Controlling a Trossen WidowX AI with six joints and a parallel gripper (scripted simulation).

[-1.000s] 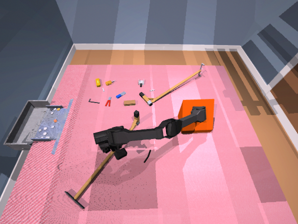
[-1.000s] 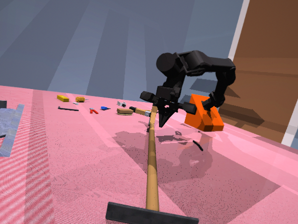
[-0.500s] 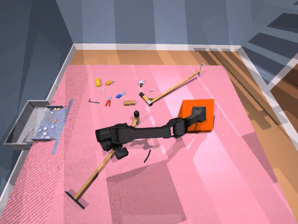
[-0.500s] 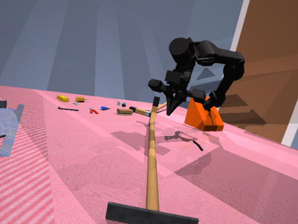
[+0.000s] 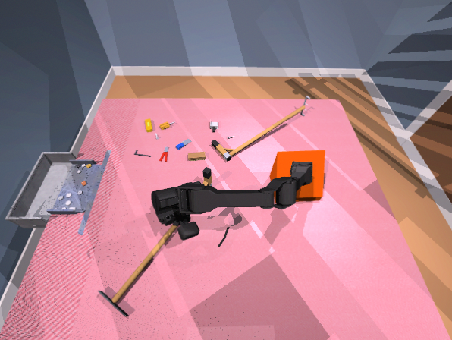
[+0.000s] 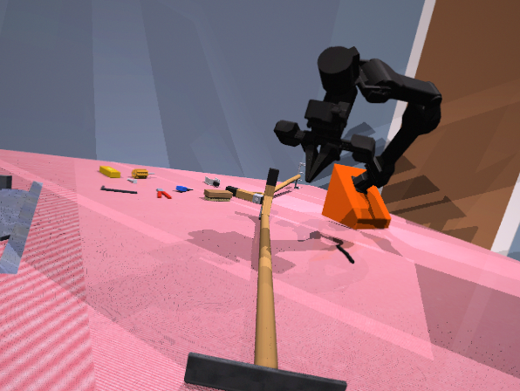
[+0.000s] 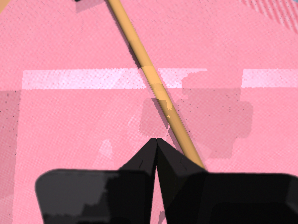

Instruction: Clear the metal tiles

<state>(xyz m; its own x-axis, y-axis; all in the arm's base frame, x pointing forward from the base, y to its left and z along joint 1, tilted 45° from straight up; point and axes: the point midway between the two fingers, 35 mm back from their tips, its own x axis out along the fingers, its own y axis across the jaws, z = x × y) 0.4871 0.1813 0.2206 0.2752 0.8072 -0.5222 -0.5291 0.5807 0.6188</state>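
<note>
The long scraper lies flat on the pink table, a wooden handle with a black blade at its near end. My gripper is shut with nothing between the fingers. It hangs above the upper part of the handle, clear of it. The steel bench plate sits at the table's left edge and carries several small white and orange tiles. The grey catch box adjoins the plate's far end.
The arm's orange base block stands at the right side of the table. A second long-handled tool lies at the back. Small tools lie behind the arm: yellow block, red pliers, brush. A black strip lies near the arm.
</note>
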